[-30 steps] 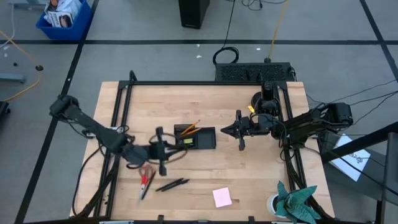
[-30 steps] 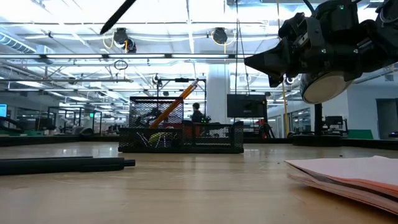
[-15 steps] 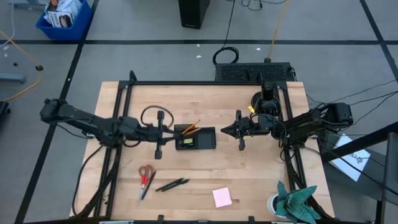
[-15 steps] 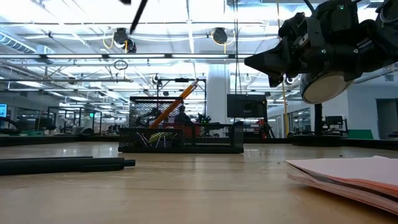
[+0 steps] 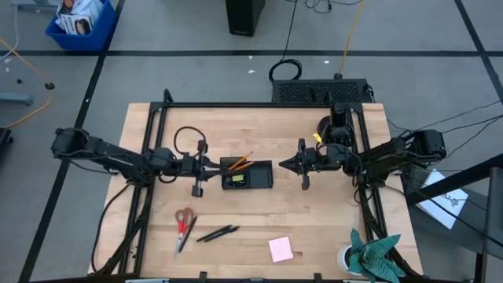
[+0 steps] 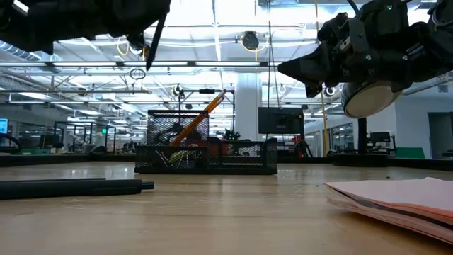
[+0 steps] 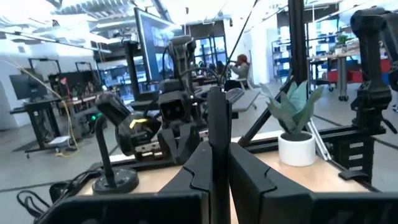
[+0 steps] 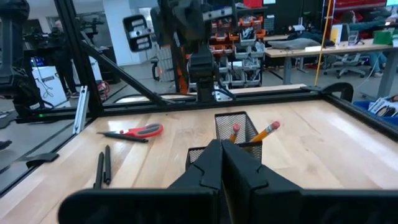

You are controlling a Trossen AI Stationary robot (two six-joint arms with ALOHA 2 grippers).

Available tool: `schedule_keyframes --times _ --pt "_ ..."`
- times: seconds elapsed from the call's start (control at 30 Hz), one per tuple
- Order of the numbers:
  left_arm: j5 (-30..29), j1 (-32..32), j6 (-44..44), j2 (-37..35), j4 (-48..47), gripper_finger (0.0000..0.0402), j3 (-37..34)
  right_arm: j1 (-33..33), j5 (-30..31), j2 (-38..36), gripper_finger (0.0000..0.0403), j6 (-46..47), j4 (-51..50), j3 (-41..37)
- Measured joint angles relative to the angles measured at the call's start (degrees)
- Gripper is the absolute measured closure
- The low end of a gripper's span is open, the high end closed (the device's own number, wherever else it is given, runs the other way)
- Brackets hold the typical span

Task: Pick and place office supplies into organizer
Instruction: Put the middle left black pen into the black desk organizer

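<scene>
Pen gripped upright in left tool, just beside organizer; right tool closed, opposite side.

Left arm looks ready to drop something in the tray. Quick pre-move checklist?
1. Left gripper shut on a dark pen: ok, pen stands upright between its fingers.
2. Left gripper at the organizer: ok in the high view, at its left end; exact height above it cannot tell.
3. Organizer has room: ok; two orange pencils already lean in it.
4. Right gripper clear of the drop: ok, shut, empty, waiting off the organizer's right end.
5. Left on the table: scissors, three dark pens, pink sticky pad: not ok, still outside.
</scene>
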Motion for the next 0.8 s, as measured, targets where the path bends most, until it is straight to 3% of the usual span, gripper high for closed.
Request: schedule_keyframes --times 0.43,0.8 --pt "-1.62 7.98 -2.81 14.15 8.21 0.0371 0.48 -0.09 1.66 0.0 0.0403 -0.45 0.44 0.0" --pt "1.32 13.32 -5.51 22.35 13.75 0.0371 0.5 -0.09 1.56 0.0 0.0403 -0.69 0.42 0.0"
